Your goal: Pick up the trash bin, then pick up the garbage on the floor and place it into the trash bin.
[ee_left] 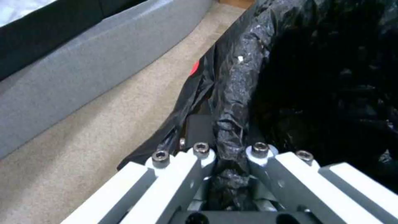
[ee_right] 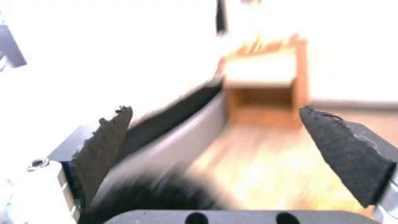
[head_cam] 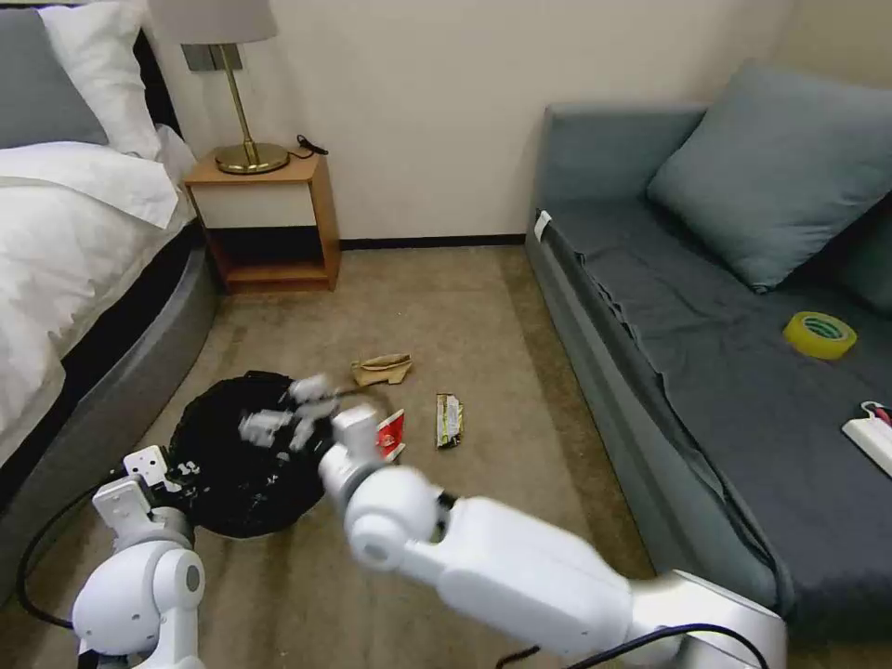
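Note:
The trash bin (head_cam: 243, 465), lined with a crinkled black bag, is at the lower left in the head view. My left gripper (head_cam: 178, 472) is shut on its near rim; the left wrist view shows both jaws of the left gripper (ee_left: 230, 149) pinching the bag-covered rim (ee_left: 232, 93). My right gripper (head_cam: 283, 413) hovers open over the bin's mouth, and its dark pads (ee_right: 104, 146) are wide apart with nothing between them. Garbage lies on the carpet to the right of the bin: a crumpled tan paper bag (head_cam: 381, 370), a red-and-white carton (head_cam: 391, 434) partly behind my right wrist, and a dark yellowish snack wrapper (head_cam: 449, 420).
The bed's grey base (head_cam: 111, 400) runs along the left, close to the bin. A wooden nightstand (head_cam: 265, 223) with a lamp stands by the far wall. The grey sofa (head_cam: 706, 372) on the right holds a yellow tape roll (head_cam: 819, 334) and a white box (head_cam: 872, 435).

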You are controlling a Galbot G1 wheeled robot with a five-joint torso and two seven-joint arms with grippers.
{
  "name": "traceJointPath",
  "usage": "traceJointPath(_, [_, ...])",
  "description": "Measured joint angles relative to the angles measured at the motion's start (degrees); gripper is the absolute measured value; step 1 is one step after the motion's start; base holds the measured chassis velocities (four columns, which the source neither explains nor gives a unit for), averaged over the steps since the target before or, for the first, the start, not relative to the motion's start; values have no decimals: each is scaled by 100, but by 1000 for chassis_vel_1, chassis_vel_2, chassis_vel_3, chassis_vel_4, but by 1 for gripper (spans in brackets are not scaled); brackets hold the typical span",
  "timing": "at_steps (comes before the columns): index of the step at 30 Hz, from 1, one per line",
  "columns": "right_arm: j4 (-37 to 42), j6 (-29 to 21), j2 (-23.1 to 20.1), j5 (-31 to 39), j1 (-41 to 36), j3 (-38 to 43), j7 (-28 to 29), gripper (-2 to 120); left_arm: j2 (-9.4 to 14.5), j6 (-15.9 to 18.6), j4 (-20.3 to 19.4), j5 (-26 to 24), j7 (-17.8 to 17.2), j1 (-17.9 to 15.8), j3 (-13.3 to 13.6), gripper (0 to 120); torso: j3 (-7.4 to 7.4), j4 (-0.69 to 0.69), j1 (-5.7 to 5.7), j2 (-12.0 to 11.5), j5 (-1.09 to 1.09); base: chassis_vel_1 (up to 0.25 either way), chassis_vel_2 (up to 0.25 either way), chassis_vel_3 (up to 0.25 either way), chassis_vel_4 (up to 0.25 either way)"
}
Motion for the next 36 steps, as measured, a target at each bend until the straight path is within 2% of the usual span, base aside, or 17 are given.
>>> traceJointPath(2, [296, 77, -242, -389, -192, 662, -278, 100, 51, 1, 3, -43, -1, -3, -38, 3, 0, -1, 0, 0, 1, 0, 0, 0, 0])
traceJointPath(5, [471, 121, -356, -586, -357, 1059, -428, 100, 71, 1, 9, -64, -1, -4, -56, 3, 0, 0, 0, 0, 1, 0, 0, 0, 0])
traceJointPath(7, [845, 158, -554, -999, -880, 1843, -700, 100, 107, 1, 17, -99, -1, -7, -86, 3, 0, 0, 0, 0, 1, 0, 0, 0, 0])
traceJointPath(10, [1103, 120, -622, -1198, -1279, 2287, -764, 100, 124, 1, 19, -106, 1, -8, -89, 3, 0, 0, 0, 0, 1, 0, 0, 0, 0])
traceJointPath(12, [1586, -61, -689, -1559, -2087, 3072, -811, 100, 154, 1, 27, -114, 15, -3, -103, 3, 0, -2, 0, 0, 2, 0, 0, 0, 0])
traceJointPath(13, [1586, -61, -689, -1559, -2087, 3072, -811, 100, 154, 1, 27, -114, 15, -3, -103, 3, 0, -2, 0, 0, 2, 0, 0, 0, 0])
traceJointPath(16, [2043, -137, -703, -2006, -2823, 3789, -805, 100, 178, 1, 31, -151, 27, -5, -115, 3, 0, -1, 0, -1, 1, 0, 0, 0, 0])
traceJointPath(17, [2043, -137, -703, -2006, -2823, 3789, -805, 100, 178, 1, 31, -151, 27, -5, -115, 3, 0, -1, 0, -1, 1, 0, 0, 0, 0])
traceJointPath(20, [2497, -142, -580, -2353, -3537, 4350, -713, 100, 189, -3, 31, -182, 36, -20, -118, 3, -1, -1, 0, -1, 0, 0, 0, 0, 0])
traceJointPath(21, [2497, -142, -580, -2353, -3537, 4350, -713, 100, 189, -3, 31, -182, 36, -20, -118, 3, -1, -1, 0, -1, 0, 0, 0, 0, 0])
traceJointPath(24, [2816, -155, -447, -2586, -4262, 4632, -708, 100, 200, -7, 17, -213, 42, -24, -117, 3, -1, -1, -1, -1, -1, 0, 0, 0, 0])
traceJointPath(27, [2878, -71, -389, -2688, -4647, 4672, -789, 100, 203, -11, -15, -240, 46, 1, -140, 3, -1, -1, 0, -1, 0, 0, 0, 0, 0])
traceJointPath(36, [2802, 353, -355, -2997, -5053, 4412, -1054, 100, 176, -20, -114, -281, 45, 59, -195, 3, -1, 0, 0, -1, -1, 0, 0, 0, 0])
